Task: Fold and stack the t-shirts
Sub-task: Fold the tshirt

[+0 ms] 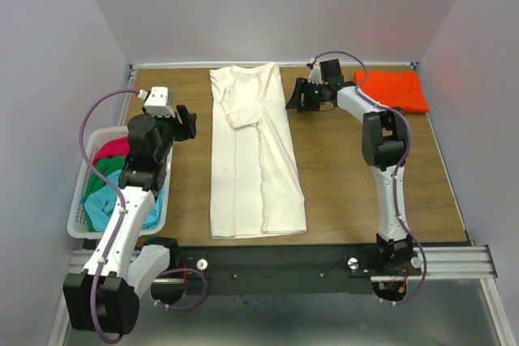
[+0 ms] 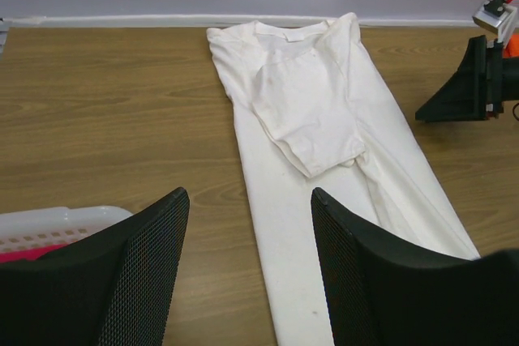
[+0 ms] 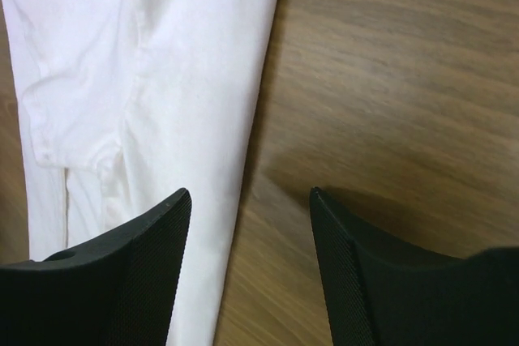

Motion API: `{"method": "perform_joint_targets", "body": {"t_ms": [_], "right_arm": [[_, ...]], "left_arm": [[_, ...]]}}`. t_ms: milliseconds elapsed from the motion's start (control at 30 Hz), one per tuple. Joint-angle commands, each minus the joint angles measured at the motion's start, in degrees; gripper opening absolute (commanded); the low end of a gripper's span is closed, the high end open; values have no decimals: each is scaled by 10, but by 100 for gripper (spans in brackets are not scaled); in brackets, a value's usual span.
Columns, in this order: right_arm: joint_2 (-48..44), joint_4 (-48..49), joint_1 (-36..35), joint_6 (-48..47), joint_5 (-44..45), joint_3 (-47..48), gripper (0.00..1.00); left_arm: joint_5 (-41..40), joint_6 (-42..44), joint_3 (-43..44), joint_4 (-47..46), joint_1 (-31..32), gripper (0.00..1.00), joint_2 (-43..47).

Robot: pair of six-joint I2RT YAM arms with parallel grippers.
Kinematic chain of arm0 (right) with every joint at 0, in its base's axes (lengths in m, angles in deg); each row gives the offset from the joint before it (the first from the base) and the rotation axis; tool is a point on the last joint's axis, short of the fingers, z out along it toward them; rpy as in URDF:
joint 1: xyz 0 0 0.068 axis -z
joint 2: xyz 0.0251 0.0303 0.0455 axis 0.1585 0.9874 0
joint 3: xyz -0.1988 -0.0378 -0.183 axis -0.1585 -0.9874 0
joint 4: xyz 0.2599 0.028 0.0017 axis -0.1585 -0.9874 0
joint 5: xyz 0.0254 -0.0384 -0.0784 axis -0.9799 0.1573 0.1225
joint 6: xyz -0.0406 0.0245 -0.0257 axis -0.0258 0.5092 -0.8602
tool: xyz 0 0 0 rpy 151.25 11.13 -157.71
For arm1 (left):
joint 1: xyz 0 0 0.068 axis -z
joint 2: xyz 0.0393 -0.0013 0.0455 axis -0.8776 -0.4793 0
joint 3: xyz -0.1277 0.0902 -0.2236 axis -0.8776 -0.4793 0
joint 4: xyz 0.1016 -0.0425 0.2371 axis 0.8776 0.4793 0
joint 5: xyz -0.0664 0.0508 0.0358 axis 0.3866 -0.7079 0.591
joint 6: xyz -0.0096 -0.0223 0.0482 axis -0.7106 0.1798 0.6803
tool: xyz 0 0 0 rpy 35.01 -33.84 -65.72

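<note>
Desk (image 1: 365, 184), 2 arms in view.
- The cream-white t-shirt (image 1: 255, 151) lies flat, folded lengthwise into 1 long strip. It runs from the far edge to the near edge, left of centre, with 1 sleeve folded in over its far part.
- The orange t-shirt (image 1: 393, 91) lies folded at the far right corner.
- The white lattice basket (image 1: 77, 220) sits at the left edge and holds 3 bunched shirts: crimson shirt (image 1: 109, 151), green shirt (image 1: 105, 176), light blue shirt (image 1: 97, 204).
- The left gripper (image 1: 188, 121) has its fingers apart with nothing between them. It is above bare wood between the basket and the strip.
- The right gripper (image 1: 296, 96) has its fingers apart and is empty. It is at the strip's right edge near the far end.
</note>
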Motion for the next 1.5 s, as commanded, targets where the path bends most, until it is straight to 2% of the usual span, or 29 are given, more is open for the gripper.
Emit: {"method": "perform_joint_targets", "body": {"t_ms": [0,167,200,300,333,400,467,633,867,1033,1100,1200,1233,1300,1367,1400,1467], "right_arm": [[47,-2,-22,43,18,50,66],[84,-8,-32,52,28,70,55],[91,-12,-32,53,32,79,46],[95,-17,-32,51,49,88,32],[97,-20,-32,48,64,94,22],[94,-22,-32,43,85,99,8],[86,-24,-29,41,97,99,0],[47,-24,-9,31,123,62,0],[-17,-26,58,11,105,-24,1],[-36,-42,86,-27,116,-42,2],[-36,-49,97,-37,122,-33,3],[-38,-70,110,-72,128,4,21],[-40,-93,112,-95,122,12,33],[-64,-115,112,-123,108,11,44],[-88,-126,112,-152,80,-10,49],[-120,-132,112,-183,53,-40,52],[-155,-142,111,-220,10,-78,53]], "left_arm": [[0,13,5,-37,-2,70,15],[8,16,6,-36,-2,70,9],[8,15,6,-35,-2,70,10],[11,16,6,-38,-2,70,12],[11,17,5,-38,-2,70,13],[17,21,3,-42,-2,70,13],[31,26,4,-42,-2,70,11],[71,36,5,-45,-2,70,8],[101,55,2,-77,-1,71,29],[188,64,-18,-141,5,74,33],[210,73,-8,-137,12,77,17],[203,100,24,-96,38,77,-30],[191,101,38,-46,52,77,-59],[158,88,90,13,64,77,-110],[153,51,115,78,70,77,-138],[159,4,114,91,71,76,-155],[163,-28,85,110,82,76,-160]]}}
